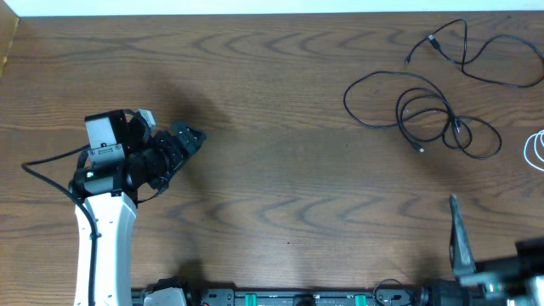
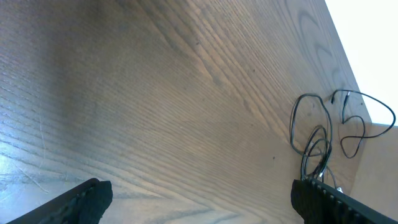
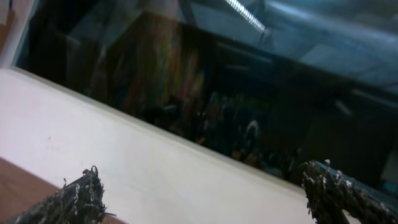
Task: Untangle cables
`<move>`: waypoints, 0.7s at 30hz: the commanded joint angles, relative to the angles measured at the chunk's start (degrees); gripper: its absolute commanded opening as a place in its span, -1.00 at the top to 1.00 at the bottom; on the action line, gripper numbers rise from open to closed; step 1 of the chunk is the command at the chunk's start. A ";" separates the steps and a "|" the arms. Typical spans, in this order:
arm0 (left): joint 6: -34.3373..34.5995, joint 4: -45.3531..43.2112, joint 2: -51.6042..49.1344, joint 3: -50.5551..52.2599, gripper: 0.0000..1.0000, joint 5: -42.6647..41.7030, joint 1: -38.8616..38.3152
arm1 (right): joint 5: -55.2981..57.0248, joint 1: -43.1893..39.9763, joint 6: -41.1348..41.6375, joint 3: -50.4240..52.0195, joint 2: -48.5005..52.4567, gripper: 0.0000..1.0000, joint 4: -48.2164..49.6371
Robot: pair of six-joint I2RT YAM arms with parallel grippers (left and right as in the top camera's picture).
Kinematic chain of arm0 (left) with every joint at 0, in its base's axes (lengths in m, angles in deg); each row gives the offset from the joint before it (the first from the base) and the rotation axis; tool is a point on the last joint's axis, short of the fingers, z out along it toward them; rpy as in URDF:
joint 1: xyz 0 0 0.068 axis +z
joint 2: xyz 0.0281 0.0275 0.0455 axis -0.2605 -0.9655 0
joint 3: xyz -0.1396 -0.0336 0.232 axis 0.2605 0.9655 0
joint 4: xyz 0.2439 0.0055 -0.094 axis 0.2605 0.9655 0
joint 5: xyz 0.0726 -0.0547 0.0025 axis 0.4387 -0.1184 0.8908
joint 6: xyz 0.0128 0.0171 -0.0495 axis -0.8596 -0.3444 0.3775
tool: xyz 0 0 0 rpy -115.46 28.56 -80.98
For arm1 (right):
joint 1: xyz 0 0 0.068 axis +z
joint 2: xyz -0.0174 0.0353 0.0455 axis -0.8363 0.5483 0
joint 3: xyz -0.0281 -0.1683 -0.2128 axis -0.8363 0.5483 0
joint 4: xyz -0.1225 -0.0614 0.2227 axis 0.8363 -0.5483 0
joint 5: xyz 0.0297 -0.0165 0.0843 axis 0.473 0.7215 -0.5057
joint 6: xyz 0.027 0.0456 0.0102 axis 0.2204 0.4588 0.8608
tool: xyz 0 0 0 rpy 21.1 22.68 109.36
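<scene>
The cables lie at the table's far right. One black cable [image 1: 422, 111] forms overlapping loops, and a second black cable [image 1: 476, 53] trails behind it toward the back edge. Only a bit of a white cable [image 1: 535, 151] shows at the right border. My left gripper [image 1: 189, 138] hovers far off on the left side, open and empty. In the left wrist view its gripper [image 2: 205, 208] frames bare wood, with the black loops [image 2: 316, 140] in the distance. My right gripper [image 1: 455, 212] stands near the front right corner, pointing up; in its wrist view the gripper [image 3: 205, 199] is open on nothing.
The brown wooden table [image 1: 289, 170] stretches between the arms and the cables. A dark equipment rail [image 1: 289, 297] runs along the front edge. The right wrist view shows only a white wall [image 3: 155, 162], a dark window [image 3: 249, 74] and a corner of the table.
</scene>
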 commanded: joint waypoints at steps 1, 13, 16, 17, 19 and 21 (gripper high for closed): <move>-0.37 0.04 0.59 -0.42 -0.93 -0.50 0.24 | -0.11 -0.44 -0.57 -0.79 -3.61 -0.99 -1.29; -0.35 0.04 0.59 -0.42 -0.93 -0.50 0.24 | 0.15 3.08 -2.49 -3.17 -8.24 -0.99 -6.03; -0.37 0.04 0.59 -0.42 -0.93 -0.50 0.24 | 0.11 3.23 -2.47 -3.17 -8.22 -0.99 -7.52; -0.37 0.02 0.59 -0.42 -0.93 -0.50 0.24 | 0.11 3.23 -2.47 -3.17 -8.22 -0.99 -8.35; -0.37 0.04 0.59 -0.42 -0.93 -0.50 0.24 | 0.11 3.23 -2.47 -3.17 -8.22 -0.99 -9.88; -0.37 0.02 0.59 -0.42 -0.93 -0.50 0.24 | -0.07 3.26 -2.47 -3.17 -8.22 -0.98 -11.28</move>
